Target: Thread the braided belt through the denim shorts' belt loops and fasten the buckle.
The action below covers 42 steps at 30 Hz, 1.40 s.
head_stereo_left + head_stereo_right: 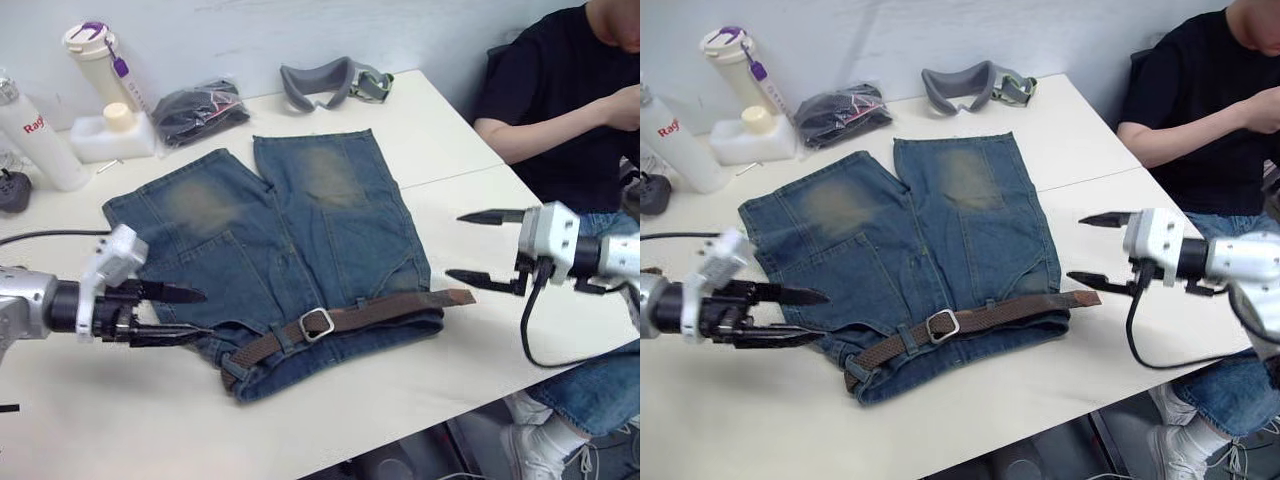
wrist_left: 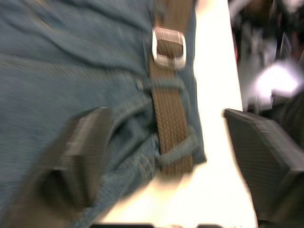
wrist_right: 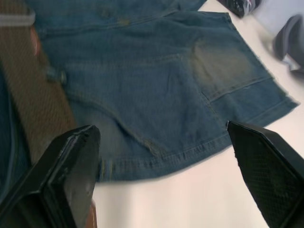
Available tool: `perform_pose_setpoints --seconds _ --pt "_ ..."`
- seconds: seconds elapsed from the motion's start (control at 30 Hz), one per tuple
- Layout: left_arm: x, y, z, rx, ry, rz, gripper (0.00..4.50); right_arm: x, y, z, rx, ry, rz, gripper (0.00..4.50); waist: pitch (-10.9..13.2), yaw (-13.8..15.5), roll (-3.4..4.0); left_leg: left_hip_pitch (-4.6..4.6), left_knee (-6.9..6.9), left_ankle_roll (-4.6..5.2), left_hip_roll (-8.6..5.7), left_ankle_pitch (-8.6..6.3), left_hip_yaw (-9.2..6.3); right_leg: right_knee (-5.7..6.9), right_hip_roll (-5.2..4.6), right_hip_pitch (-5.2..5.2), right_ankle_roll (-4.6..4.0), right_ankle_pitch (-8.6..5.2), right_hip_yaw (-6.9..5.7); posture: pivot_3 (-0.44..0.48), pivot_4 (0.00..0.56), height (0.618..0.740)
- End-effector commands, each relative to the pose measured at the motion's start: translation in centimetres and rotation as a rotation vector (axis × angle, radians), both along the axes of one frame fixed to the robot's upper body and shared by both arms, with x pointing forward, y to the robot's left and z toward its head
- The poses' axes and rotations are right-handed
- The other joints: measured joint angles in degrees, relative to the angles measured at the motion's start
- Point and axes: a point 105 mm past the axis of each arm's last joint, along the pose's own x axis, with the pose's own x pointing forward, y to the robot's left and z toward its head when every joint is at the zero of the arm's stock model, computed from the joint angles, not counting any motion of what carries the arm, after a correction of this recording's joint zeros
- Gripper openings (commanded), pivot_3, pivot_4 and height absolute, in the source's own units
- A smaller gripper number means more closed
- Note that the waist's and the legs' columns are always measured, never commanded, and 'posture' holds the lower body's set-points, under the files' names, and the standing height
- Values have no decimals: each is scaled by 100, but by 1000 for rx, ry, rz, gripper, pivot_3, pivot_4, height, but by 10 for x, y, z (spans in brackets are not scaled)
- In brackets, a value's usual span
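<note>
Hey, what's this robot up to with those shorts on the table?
It is putting a braided belt on a pair of denim shorts spread on the white table. The belt already lies along the waistband under the belt loops, and the strap passes through the silver buckle. Both claws are open and off the cloth: the left claw by one end of the waistband, the right claw near the belt's free tip.

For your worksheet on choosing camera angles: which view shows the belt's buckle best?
The left wrist view: the buckle is large there, its silver frame lying on the brown belt, though blurred. Both eye views show it small at the waistband's middle. The right wrist view catches the belt but only an edge of the buckle.
</note>
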Motion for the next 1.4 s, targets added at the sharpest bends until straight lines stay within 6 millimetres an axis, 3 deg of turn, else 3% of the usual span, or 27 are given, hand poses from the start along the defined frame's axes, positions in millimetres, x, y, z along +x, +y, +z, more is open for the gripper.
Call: perform_pose_setpoints --seconds 0.03,0.17,0.27,0.73,0.77,0.9,1.03,1.07,1.1,1.2,1.4 --pt "7 16 20 -72 -107 133 4421 0 -4 10 57 115 -35 4500 1 70 2 -36 21 1 4 0 -4 17 1 -35 -4 -3 -11 0 150 739" --pt "17 36 18 -50 -217 295 4421 21 -14 12 65 51 -163 4500 4 114 8 -50 21 1 4 0 1 16 0 -46 -7 -4 -18 0 150 739" --pt "19 48 -8 105 -250 397 4421 29 -20 6 46 13 -213 4500 4 106 8 -50 25 5 1 -2 14 15 0 -45 1 1 -6 0 150 739" --pt "11 30 -36 90 -298 483 4421 33 -11 -21 113 42 -246 4500 6 65 17 -56 26 5 -10 -2 8 18 -3 -23 17 11 -12 0 150 739" --pt "11 29 -37 92 -296 481 4421 34 -10 -22 111 38 -245 4500 17 24 40 -62 15 8 -24 6 -35 2 -18 4 22 14 -53 0 150 739" --pt "11 24 -37 78 -298 476 4421 37 -9 -26 141 55 -258 4500 32 89 89 -119 -60 41 -187 107 -465 -101 -204 201 13 7 -468 0 150 740" --pt "11 17 -41 64 -302 477 4421 39 -10 -27 162 62 -276 4500 41 248 121 -232 -112 34 -370 273 -802 -107 -381 203 11 -6 -792 0 150 740" --pt "11 16 -41 62 -303 477 4421 40 -10 -27 172 72 -282 4500 42 395 120 -239 -136 12 -398 315 -838 -106 -407 203 12 -9 -828 0 150 740" --pt "11 15 -42 61 -303 477 4421 40 -10 -27 178 80 -286 4500 46 509 130 -246 -128 9 -396 331 -818 -109 -415 163 13 -8 -798 0 150 740" --pt "11 12 -43 47 -306 480 4421 41 -11 -25 175 66 -290 4500 48 694 132 -229 -125 34 -397 332 -810 -87 -410 167 2 7 -776 0 150 740" --pt "11 8 -42 24 -318 486 4421 40 -11 -24 183 68 -290 4500 47 683 130 -211 -127 53 -390 349 -764 -96 -409 172 1 60 -743 0 150 740"
